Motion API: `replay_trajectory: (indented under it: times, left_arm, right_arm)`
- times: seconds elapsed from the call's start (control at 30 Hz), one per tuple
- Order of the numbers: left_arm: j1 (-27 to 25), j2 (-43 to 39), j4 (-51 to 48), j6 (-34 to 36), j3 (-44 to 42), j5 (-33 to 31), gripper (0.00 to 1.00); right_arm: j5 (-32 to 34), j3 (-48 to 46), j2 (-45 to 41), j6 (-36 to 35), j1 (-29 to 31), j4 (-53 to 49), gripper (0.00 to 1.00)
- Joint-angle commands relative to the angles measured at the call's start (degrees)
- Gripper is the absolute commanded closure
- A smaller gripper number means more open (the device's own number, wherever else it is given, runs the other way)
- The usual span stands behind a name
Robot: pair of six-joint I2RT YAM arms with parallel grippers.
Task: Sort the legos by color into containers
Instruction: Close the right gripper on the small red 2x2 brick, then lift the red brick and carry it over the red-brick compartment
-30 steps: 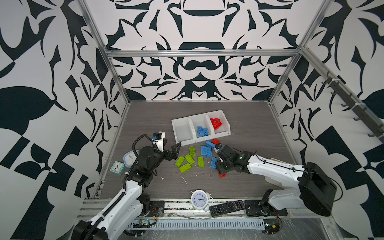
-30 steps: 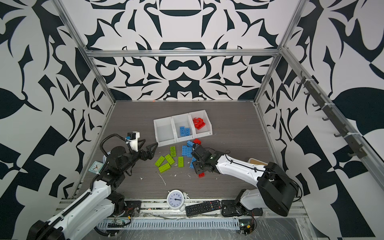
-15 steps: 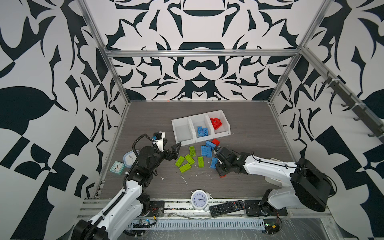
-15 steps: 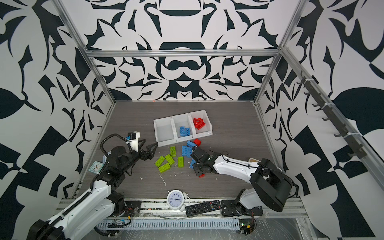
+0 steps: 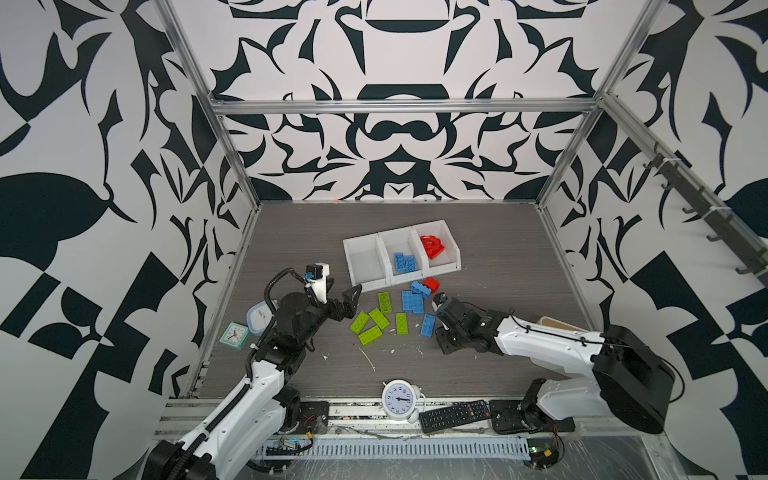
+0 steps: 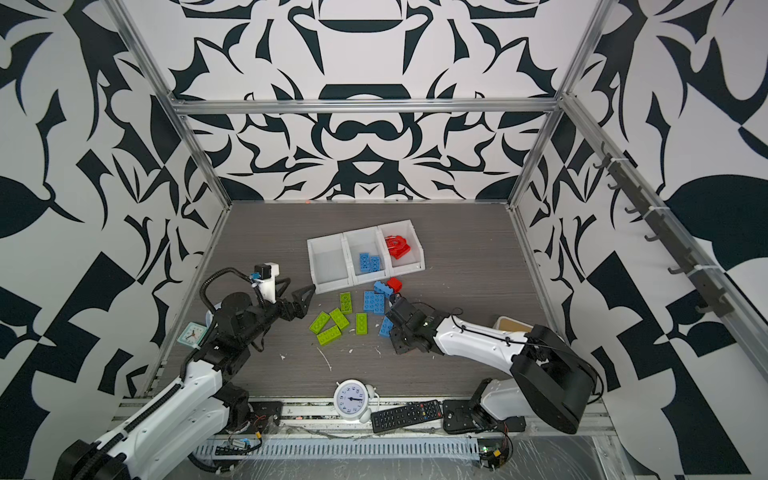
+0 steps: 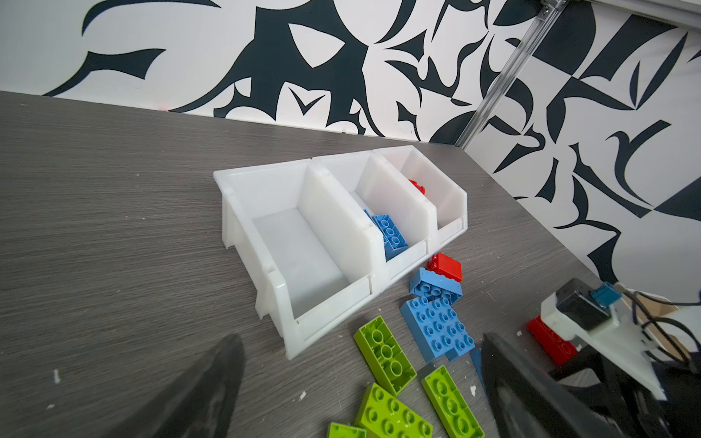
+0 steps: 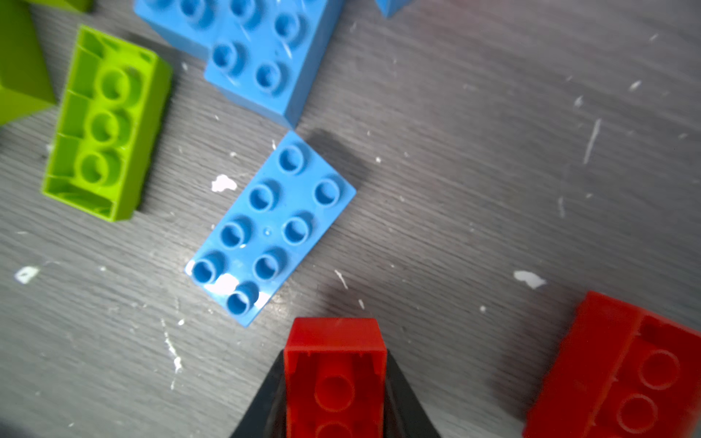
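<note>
Right claw [image 8: 335, 358]: jaws clamped on a red studded plastic brick [image 8: 333, 337], its hollow underside facing the wrist camera. Cannot tell whether it is clear of the table.

Just past the tips, not touching: a light blue 2x4 plastic brick [image 8: 270, 227], studs up, flat on the grey wood-grain table [image 8: 493, 151]. Beside the claw, a second red brick [image 8: 626, 371]. Further out: an overturned lime green brick [image 8: 106, 125] and paired blue bricks [image 8: 250, 49].

Left claw [image 7: 360, 339]: jaws wide apart, nothing between them. More lime green bricks [image 7: 383, 356] lie just ahead. Beyond them is a row of three joined white plastic bins [image 7: 265, 182], with blue bricks in the middle bin [image 7: 390, 231] and red pieces [image 5: 432, 247] in the bin farthest from this claw.
</note>
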Motion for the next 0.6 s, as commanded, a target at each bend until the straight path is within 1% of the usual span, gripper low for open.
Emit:
replay_trajectory:
  times: [0.0, 0.13, 0.27, 0.4, 0.57]
  left_arm:
    - [-0.1, 0.7, 1.0, -0.3, -0.5, 0.0, 0.01]
    - [-0.1, 1.4, 0.9, -0.2, -0.2, 0.3, 0.01]
    - [-0.1, 0.8, 0.5, -0.3, -0.2, 0.1, 0.00]
    - [-0.1, 0.4, 0.2, -0.2, -0.5, -1.0, 0.00]
    - [-0.1, 0.2, 0.0, -0.3, 0.0, 0.0, 0.00]
  right_arm:
    - [2.0, 0.4, -1.5, -0.3, 0.0, -1.1, 0.68]
    - [1.2, 1.5, -2.6, -1.4, -0.8, -1.7, 0.69]
    - [-1.1, 2.5, -4.6, -3.0, -3.0, -1.8, 0.71]
    - [-5.2, 4.1, -7.2, -5.5, -7.7, -2.6, 0.71]
    - [-9.0, 7.9, -9.2, -8.4, -15.0, -3.8, 0.73]
